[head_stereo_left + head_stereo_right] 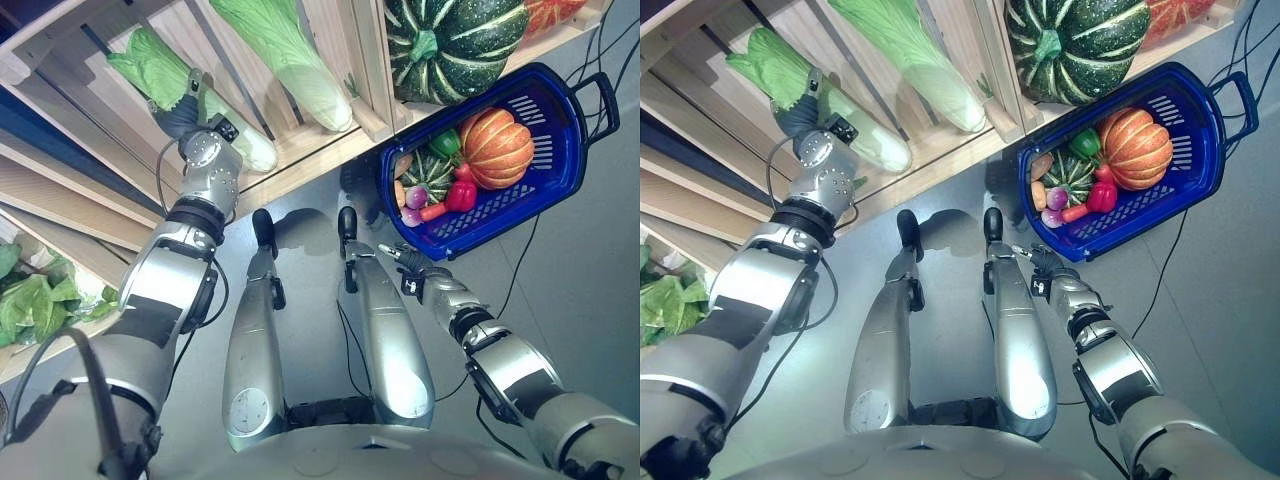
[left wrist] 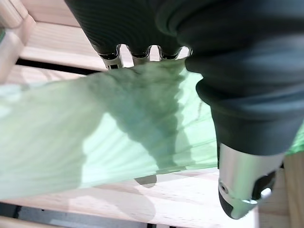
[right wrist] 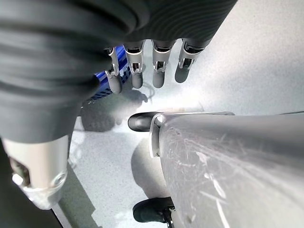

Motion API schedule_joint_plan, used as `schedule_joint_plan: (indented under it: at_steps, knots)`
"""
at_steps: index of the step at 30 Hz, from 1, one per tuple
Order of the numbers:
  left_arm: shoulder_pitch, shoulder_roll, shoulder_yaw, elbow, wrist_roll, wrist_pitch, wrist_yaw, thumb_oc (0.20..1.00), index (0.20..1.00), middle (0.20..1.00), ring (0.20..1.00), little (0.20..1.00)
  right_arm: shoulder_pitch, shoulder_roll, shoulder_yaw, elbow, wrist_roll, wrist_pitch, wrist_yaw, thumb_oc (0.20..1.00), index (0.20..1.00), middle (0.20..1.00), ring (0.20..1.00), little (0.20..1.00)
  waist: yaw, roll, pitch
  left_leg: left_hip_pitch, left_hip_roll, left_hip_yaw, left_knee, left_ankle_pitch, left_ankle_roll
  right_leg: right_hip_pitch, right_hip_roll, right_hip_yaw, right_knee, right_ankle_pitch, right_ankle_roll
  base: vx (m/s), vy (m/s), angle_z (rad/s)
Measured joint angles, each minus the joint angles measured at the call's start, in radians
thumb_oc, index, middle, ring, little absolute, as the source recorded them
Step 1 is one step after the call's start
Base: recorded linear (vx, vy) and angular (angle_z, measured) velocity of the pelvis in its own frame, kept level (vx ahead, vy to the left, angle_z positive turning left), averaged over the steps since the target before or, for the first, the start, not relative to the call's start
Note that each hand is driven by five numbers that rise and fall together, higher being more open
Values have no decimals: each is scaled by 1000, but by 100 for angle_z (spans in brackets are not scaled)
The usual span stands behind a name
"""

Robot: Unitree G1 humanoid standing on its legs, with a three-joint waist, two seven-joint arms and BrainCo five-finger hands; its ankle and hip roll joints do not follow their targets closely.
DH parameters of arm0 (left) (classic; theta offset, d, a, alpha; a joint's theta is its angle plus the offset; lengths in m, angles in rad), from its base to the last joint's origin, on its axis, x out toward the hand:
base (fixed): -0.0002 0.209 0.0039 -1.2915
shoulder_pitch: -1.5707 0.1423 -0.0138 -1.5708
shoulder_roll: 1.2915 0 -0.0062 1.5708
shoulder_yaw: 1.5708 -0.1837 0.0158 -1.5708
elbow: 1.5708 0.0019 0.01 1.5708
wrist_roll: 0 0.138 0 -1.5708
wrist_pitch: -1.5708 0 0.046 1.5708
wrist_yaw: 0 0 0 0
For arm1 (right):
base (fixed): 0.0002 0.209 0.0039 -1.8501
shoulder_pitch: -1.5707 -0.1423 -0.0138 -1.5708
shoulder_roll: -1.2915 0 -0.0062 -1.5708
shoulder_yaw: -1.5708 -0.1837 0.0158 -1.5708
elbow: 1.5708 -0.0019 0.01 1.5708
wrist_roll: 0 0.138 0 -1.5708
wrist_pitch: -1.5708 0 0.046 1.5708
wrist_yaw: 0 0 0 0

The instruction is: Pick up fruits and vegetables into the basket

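Observation:
A pale green napa cabbage (image 1: 150, 65) lies on the wooden shelf (image 1: 310, 155) at the upper left. My left hand (image 1: 186, 113) reaches up onto it; in the left wrist view the hand (image 2: 237, 71) straddles the cabbage (image 2: 95, 137), whose leaf covers what lies past the palm. On the floor to the right stands the blue basket (image 1: 560, 185), holding an orange pumpkin (image 1: 495, 148), a small striped green squash (image 1: 432, 172), a red pepper (image 1: 460, 192) and other small produce. My right hand (image 1: 405, 262) hangs open and empty just below the basket's near left corner.
A second napa cabbage (image 1: 290, 60) lies beside it in the same shelf bay. A large dark green striped pumpkin (image 1: 450, 45) and an orange one (image 1: 550, 12) sit further right on the shelf. Leafy greens (image 1: 35, 300) fill a lower shelf at the left. Grey floor lies between shelf and basket.

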Motion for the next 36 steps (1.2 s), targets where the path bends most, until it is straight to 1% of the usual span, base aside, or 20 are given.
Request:
schedule_joint_plan:
  at_steps: [1,2,5,9,25,31,33,36]
  knots:
    - [-6,8,0,1,0,2,-1,260,260,260,260,260,0,0,0,0,0,0,1,1000,1000,1000,1000,1000,-1,0,0,0,0,0,0,0,0,0,0,0,0,0,0,0,0,0]
    - [-9,13,0,2,0,6,-1,200,200,200,200,200,0,0,0,0,0,-1,1,1000,1000,1000,1000,1000,-1,0,0,0,0,1,0,0,0,0,0,0,1,0,0,0,0,0]
    - [-16,31,-4,17,1,14,-6,200,200,200,200,200,0,-1,0,0,0,-5,4,1000,1000,1000,1000,1000,-1,0,0,1,0,1,1,0,0,0,0,1,1,1,-1,0,0,0]
    - [-22,55,-29,38,2,30,-37,200,200,200,200,200,0,-1,0,0,0,-8,5,1000,1000,1000,1000,1000,-2,0,0,1,0,2,1,0,0,0,0,1,2,1,-1,0,0,0]
    - [-41,58,-31,80,3,33,-130,200,200,200,200,200,1,-1,1,0,0,-14,5,1000,1000,1000,1000,1000,-8,0,0,2,0,3,1,0,0,0,0,2,3,1,-1,0,0,0]
    - [-41,58,-39,80,5,33,-147,200,200,200,200,200,1,-1,1,1,1,-17,4,1000,1000,1000,1000,1000,-7,0,0,3,0,3,1,0,0,2,0,1,3,2,-1,0,0,0]
    - [-41,59,-40,80,14,33,-162,200,200,200,200,200,2,-1,0,1,3,-29,2,1000,1000,1000,1000,1000,-7,0,0,4,0,3,1,0,0,3,0,1,3,2,-1,0,0,0]
    - [-40,59,-51,75,69,31,-184,200,200,200,200,200,4,-2,-3,-1,23,-52,-7,1000,1000,1000,1000,1000,-4,0,0,7,0,3,1,0,0,6,0,1,3,2,-1,0,0,0]
